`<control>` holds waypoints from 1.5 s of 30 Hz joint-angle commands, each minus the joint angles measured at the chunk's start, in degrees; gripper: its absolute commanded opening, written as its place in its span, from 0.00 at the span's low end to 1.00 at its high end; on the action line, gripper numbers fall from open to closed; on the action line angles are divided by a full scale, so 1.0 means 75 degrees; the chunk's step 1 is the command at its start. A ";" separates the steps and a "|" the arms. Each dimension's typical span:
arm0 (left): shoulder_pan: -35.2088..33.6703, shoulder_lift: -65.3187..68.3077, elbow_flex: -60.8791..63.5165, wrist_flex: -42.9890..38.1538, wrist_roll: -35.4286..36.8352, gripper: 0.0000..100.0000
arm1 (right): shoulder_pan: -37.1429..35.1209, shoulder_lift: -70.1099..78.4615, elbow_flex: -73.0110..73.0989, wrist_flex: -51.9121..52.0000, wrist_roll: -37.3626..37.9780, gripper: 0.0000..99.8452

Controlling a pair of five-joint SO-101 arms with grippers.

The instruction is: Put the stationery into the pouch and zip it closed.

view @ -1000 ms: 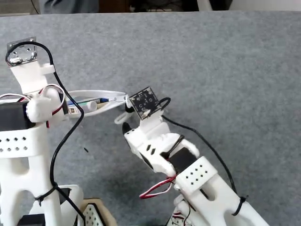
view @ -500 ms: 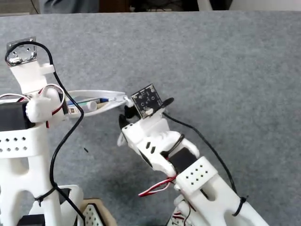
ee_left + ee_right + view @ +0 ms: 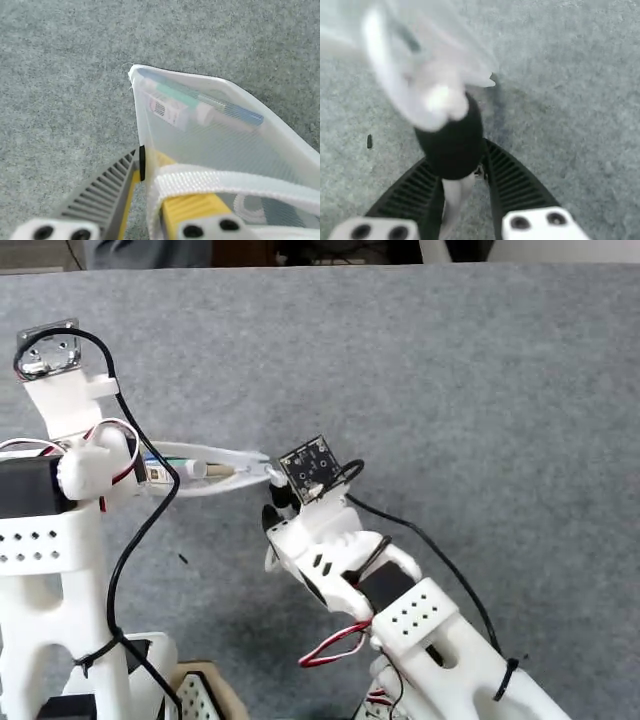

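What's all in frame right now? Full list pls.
table: one, grey, under everything.
pouch: one, see-through white mesh, held between the two grippers.
stationery: about three pieces, teal, blue and white, inside the pouch.
pull: one, black, at the pouch's end, probably the zip's; blurred.
speck: one, dark, on the table between the arms.
box: one, tan and black, at the near edge.
left gripper: grey and yellow fingers, clamped on the pouch's edge.
right gripper: dark fingers, closed on the pull.
left arm, right arm: white.
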 commanded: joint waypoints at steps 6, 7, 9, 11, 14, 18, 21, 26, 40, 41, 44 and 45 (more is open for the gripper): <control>0.0088 -0.0070 -0.0170 -0.0188 0.0070 0.03 | 0.0082 -0.0053 0.0006 -0.0094 -0.0012 0.08; 0.0088 -0.0070 -0.0170 -0.0188 0.0070 0.03 | 0.0082 -0.0053 0.0006 -0.0094 -0.0012 0.08; 0.0088 -0.0070 -0.0170 -0.0188 0.0070 0.03 | 0.0082 -0.0053 0.0006 -0.0094 -0.0012 0.10; 0.0088 -0.0070 -0.0170 -0.0188 0.0070 0.03 | 0.0082 -0.0053 0.0006 -0.0094 -0.0012 0.15; 0.0088 -0.0070 -0.0170 -0.0188 0.0070 0.03 | 0.0082 -0.0053 0.0018 -0.0094 -0.0012 0.20; 0.0088 -0.0070 -0.0170 -0.0188 0.0070 0.03 | 0.0082 -0.0053 -0.0006 -0.0141 -0.0012 0.16; 0.0088 -0.0070 -0.0170 -0.0188 0.0070 0.03 | 0.0082 -0.0053 -0.0006 -0.0152 0.0000 0.14; 0.0088 -0.0070 -0.0170 -0.0188 0.0070 0.03 | 0.0082 -0.0053 0.0041 -0.0105 0.0000 0.14; 0.0088 -0.0070 -0.0170 -0.0176 0.0059 0.03 | 0.0082 -0.0100 -0.0498 0.0539 -0.0012 0.01; 0.0111 -0.0070 -0.0170 -0.0141 0.0059 0.03 | 0.0082 -0.0100 -0.0826 0.0961 -0.0012 0.01; 0.0123 -0.0070 -0.0229 -0.0129 0.0059 0.03 | 0.0082 -0.0111 -0.2198 0.2379 -0.0012 0.01; 0.0100 -0.0094 -0.0252 -0.0129 0.0059 0.03 | 0.0082 -0.0111 -0.2702 0.2872 -0.0012 0.01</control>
